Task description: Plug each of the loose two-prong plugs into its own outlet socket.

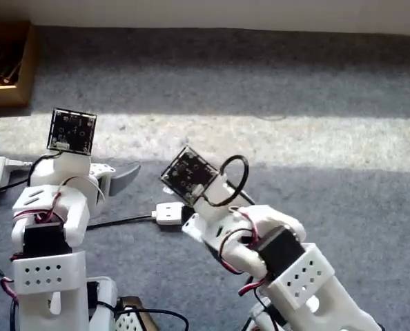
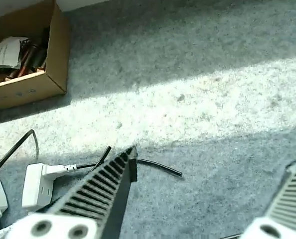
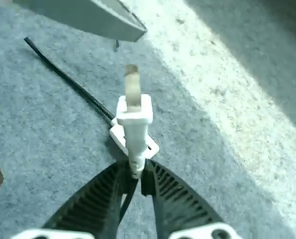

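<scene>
**A:** Where's the plug [image 3: 133, 117]?

**B:** In the right gripper [image 3: 134, 174]. Its jaws are clamped on the plug's tail, where the cord leaves. The white body sits well above the carpet [image 1: 315, 103], near the middle of the view.

**A:** Which way does it point?

**B:** Its long axis runs in line with the jaws. The prongs [image 3: 131, 79] lead away from the wrist, toward the left arm.

**A:** And the socket?

**B:** A white socket block [image 2: 36, 186] lies by the carpet's left edge, past the left arm and well apart from the held plug. One white plug seems to be seated in it. I can't tell which slot is free.

**A:** So the left arm is nearer?

**B:** Yes. The left gripper [image 2: 213, 162] hangs between plug and block with its jaws wide apart, holding nothing. My guess is that the right arm must carry the prongs leftward or hand the plug over.

**A:** Any risk?

**B:** A black cord [image 2: 158, 167] lies across that path.
</scene>
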Controlling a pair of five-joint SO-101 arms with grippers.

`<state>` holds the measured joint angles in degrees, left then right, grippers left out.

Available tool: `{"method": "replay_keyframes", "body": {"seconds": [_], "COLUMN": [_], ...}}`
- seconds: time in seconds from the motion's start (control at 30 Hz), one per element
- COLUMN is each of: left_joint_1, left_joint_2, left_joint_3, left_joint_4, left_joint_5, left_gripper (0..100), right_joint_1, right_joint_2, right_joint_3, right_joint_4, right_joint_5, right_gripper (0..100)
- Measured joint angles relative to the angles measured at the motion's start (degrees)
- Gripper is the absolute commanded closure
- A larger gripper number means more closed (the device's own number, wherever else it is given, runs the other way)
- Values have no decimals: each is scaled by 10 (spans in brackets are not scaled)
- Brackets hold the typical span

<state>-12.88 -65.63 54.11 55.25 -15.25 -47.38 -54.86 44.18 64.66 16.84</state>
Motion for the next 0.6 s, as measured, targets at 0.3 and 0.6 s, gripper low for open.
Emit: {"method": "replay_keyframes", "body": {"seconds": [0.3,0.6], "left_joint_1": [2,2], "left_joint_2": [0,0], "left_joint_3": [-35,-91], "left_joint_4": [2,45], "left_joint_5": [0,0], "left_gripper": [413,408], "right_joint_1": [-21,10], "right_joint_2": [90,122], "right_joint_3": [28,28], "right_joint_4": [-77,-111], "right_joint_5": [0,0], "right_gripper": [992,992]}}
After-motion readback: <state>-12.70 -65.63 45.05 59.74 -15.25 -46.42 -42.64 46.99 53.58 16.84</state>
